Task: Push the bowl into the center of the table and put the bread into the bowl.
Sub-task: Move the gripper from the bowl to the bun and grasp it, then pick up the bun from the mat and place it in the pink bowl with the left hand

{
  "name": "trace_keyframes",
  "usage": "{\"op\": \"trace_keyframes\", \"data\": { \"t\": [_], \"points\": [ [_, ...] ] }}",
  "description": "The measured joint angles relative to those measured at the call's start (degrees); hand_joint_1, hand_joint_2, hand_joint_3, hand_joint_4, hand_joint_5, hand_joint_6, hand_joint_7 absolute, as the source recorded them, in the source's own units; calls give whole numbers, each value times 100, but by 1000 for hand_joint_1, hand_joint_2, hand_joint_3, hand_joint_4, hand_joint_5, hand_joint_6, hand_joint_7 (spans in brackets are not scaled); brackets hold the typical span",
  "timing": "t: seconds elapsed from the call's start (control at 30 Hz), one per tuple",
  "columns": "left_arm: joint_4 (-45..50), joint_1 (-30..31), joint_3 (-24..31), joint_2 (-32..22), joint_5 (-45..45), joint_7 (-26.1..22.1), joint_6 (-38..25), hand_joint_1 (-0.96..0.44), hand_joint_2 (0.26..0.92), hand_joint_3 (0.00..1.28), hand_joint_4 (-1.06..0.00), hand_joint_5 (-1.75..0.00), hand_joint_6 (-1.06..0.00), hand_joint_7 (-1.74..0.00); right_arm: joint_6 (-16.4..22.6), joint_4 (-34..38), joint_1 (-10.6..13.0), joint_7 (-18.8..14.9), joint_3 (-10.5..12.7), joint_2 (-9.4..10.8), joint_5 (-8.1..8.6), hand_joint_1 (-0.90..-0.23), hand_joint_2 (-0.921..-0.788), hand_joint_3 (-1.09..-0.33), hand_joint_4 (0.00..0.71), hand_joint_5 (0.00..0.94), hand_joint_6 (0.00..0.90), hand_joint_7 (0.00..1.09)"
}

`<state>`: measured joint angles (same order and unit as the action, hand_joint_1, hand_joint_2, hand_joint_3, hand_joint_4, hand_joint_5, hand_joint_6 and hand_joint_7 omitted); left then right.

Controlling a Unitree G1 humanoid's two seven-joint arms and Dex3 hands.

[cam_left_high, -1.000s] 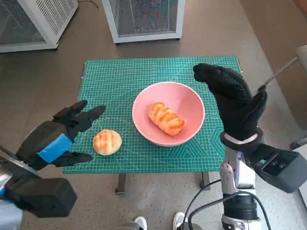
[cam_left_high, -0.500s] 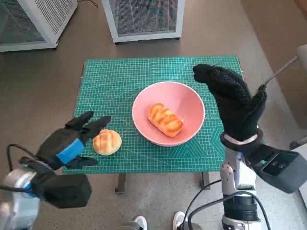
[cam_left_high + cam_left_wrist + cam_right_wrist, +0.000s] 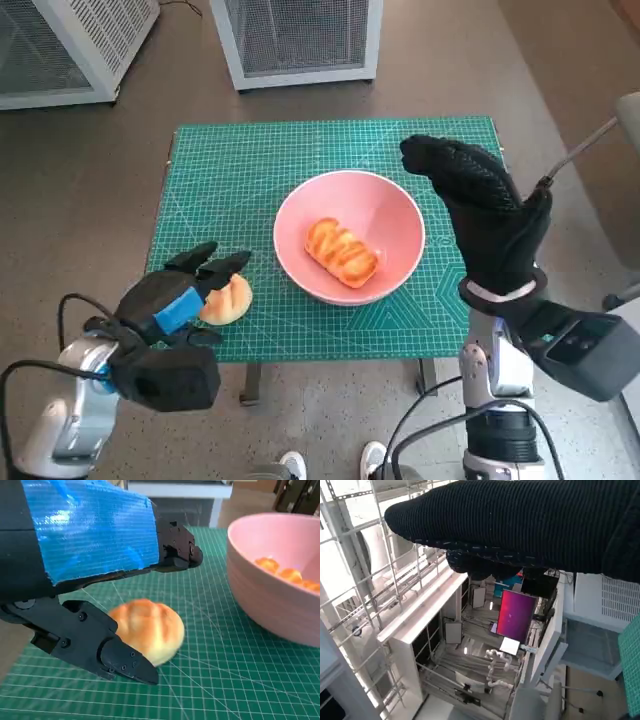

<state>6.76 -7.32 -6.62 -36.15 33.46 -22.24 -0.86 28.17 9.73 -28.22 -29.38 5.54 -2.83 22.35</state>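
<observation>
From my head camera, the left hand (image 3: 178, 298) covered the near side of the round bun (image 3: 230, 297) beside the pink bowl (image 3: 391, 283), so I could not tell whether its fingers (image 3: 115, 655) touched it. In the left wrist picture, the bowl ran past the frame edge. The right hand (image 3: 480, 220) hid part of the table's (image 3: 250, 180) right edge beyond the bowl.

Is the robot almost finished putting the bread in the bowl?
Partly. The pink bowl sits mid-table with one bread inside. The left hand is open around the round bun, not yet gripping. Lifting it into the bowl remains. The right hand holds nothing.
</observation>
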Motion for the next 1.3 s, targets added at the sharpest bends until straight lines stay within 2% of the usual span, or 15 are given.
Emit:
{"op": "trace_keyframes", "data": {
  "t": [0.2,0.27,0.4,0.43,0.47,0.5,0.53,0.57,0.6,0.7,0.97,1.3],
  "points": [
    [-475,-193,-159,136,7,125,33,-155,796,4,-232,-21,-384,-41,-31,-12,2,0,-1,-11,-1,-379,-921,-574,523,54,117,948],
    [-644,-255,-186,179,3,190,46,-96,810,7,-287,-23,-461,-57,-54,-20,3,0,-1,-18,-1,-378,-921,-574,523,56,118,950],
    [-880,-314,-196,228,2,388,149,12,881,21,-528,-46,-703,-98,-75,-57,8,6,1,-26,-2,-377,-921,-575,524,59,120,953],
    [-924,-319,-197,232,4,451,193,-62,889,45,-593,-66,-684,-338,-76,-65,9,12,2,-28,-3,-377,-921,-575,525,60,120,953],
    [-986,-329,-198,234,5,523,254,-166,900,103,-686,-98,-628,-713,-77,-70,10,19,4,-31,-4,-377,-921,-575,526,61,121,954],
    [-1036,-338,-199,233,9,592,313,-105,908,117,-658,-530,-599,-885,-78,-73,10,29,4,-32,-4,-378,-921,-575,527,63,121,954],
    [-1082,-345,-199,234,11,656,363,-84,910,124,-646,-688,-586,-949,-79,-74,10,37,4,-32,-4,-378,-921,-575,528,64,121,954],
    [-1122,-355,-201,233,15,717,412,-53,914,132,-628,-929,-576,-1017,-80,-74,10,41,5,-33,-4,-379,-921,-574,529,66,122,953],
    [-1165,-366,-202,233,23,773,460,-33,916,136,-618,-1095,-576,-1042,-81,-74,10,43,6,-33,-4,-379,-921,-574,530,67,123,953],
    [-1261,-392,-203,227,44,953,604,-10,919,137,-597,-1301,-591,-1059,-81,-73,10,44,6,-35,-3,-380,-921,-573,531,71,126,953],
    [-1336,-459,-201,159,44,1124,863,1,920,133,-593,-1342,-590,-1123,-79,-65,10,44,0,-32,-5,-380,-921,-578,528,78,124,957],
    [-1060,-461,-38,-56,-27,1025,930,2,920,124,-606,-1322,-593,-1130,-79,-65,10,44,-4,-30,-4,-381,-921,-581,516,101,112,978]
  ]
}}
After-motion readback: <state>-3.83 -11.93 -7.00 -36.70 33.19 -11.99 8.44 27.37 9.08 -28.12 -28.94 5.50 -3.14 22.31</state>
